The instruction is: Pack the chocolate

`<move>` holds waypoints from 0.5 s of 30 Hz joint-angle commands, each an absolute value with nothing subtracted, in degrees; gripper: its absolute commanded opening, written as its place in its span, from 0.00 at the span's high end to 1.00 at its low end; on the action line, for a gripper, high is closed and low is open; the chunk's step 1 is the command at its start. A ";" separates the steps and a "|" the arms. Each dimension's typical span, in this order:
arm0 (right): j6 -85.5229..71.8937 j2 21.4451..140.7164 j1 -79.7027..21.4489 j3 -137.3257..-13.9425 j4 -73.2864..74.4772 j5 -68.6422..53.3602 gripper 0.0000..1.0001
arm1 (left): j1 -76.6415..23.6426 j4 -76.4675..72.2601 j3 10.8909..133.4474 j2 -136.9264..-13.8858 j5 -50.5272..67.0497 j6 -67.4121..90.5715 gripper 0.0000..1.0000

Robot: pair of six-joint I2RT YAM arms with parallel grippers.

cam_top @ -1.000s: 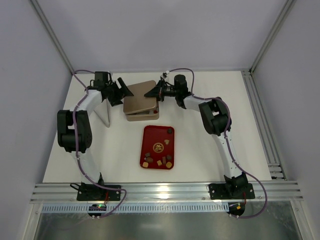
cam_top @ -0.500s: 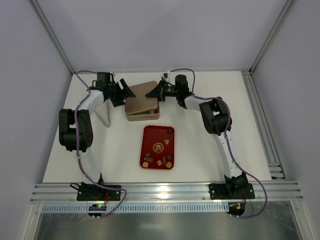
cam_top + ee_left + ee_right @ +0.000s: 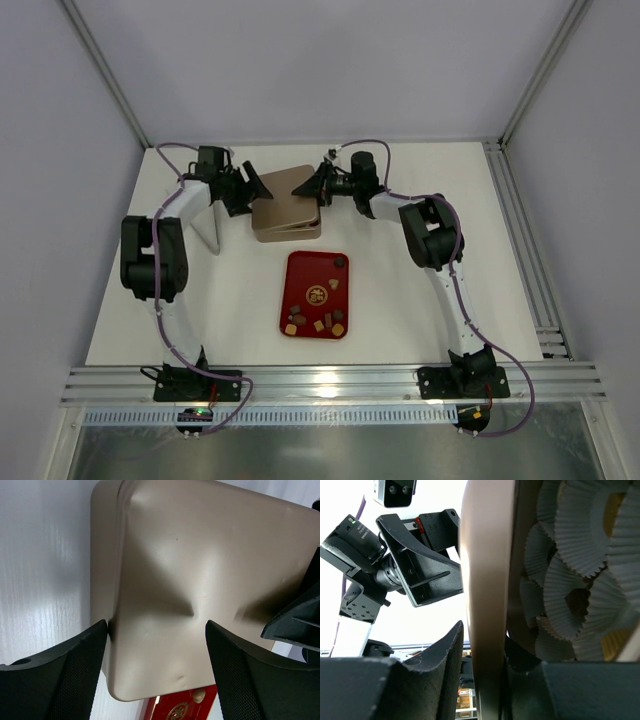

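Observation:
The chocolate (image 3: 318, 318) lies as several small brown and tan pieces on the red tray (image 3: 300, 270); one tan piece (image 3: 198, 696) also shows in the left wrist view. Behind the tray stands the golden tin (image 3: 290, 230) with its lid (image 3: 285, 198) lying askew on top. My left gripper (image 3: 257, 186) is open and straddles the lid's (image 3: 200, 570) near-left corner, one finger touching its side. My right gripper (image 3: 306, 186) has the lid's rim (image 3: 485, 580) between its jaws, with a visible gap at the outer finger. Whitish paper cups (image 3: 575, 555) fill the tin under the lid.
A white upright panel (image 3: 212, 228) stands left of the tin, close to the left arm. Both arms reach across the back half of the white table (image 3: 420, 300). Metal rails (image 3: 320, 382) run along the near edge and the right side.
My left gripper has moved right, up against the lid's left corner. The right gripper's jaws have parted from the lid's rim. The lid has settled lower on the tin.

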State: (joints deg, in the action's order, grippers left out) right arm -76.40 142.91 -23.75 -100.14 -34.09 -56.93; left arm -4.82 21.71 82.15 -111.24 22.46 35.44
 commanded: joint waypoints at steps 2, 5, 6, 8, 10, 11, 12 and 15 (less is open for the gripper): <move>-74.01 140.89 -23.12 -99.49 -33.40 -57.74 0.69 | -5.36 22.32 83.94 -112.06 21.80 34.19 0.23; -73.92 140.54 -22.94 -99.14 -33.14 -57.57 0.69 | -5.45 22.67 84.20 -112.32 21.71 34.19 0.23; -73.83 140.45 -22.85 -99.05 -33.05 -57.66 0.69 | -5.62 22.76 84.29 -112.41 21.62 34.10 0.23; -73.92 140.36 -22.68 -98.97 -32.87 -57.57 0.69 | -5.71 22.94 84.46 -112.50 21.53 34.01 0.23; -73.92 140.19 -22.33 -98.62 -32.87 -57.57 0.69 | -5.71 23.38 84.72 -112.68 21.53 33.84 0.23; -74.00 140.01 -22.24 -98.44 -32.87 -57.57 0.69 | -5.71 23.47 84.81 -112.76 21.45 33.75 0.23; -74.00 139.75 -22.06 -98.26 -33.05 -57.57 0.69 | -5.80 23.73 84.99 -112.85 21.27 33.66 0.23; -74.18 139.31 -21.53 -97.21 -33.48 -57.39 0.69 | -5.71 24.26 85.34 -113.03 21.18 33.49 0.23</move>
State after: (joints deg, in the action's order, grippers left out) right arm -74.87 142.91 -22.26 -98.00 -31.68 -56.90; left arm -5.56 23.75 82.94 -112.77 21.80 35.03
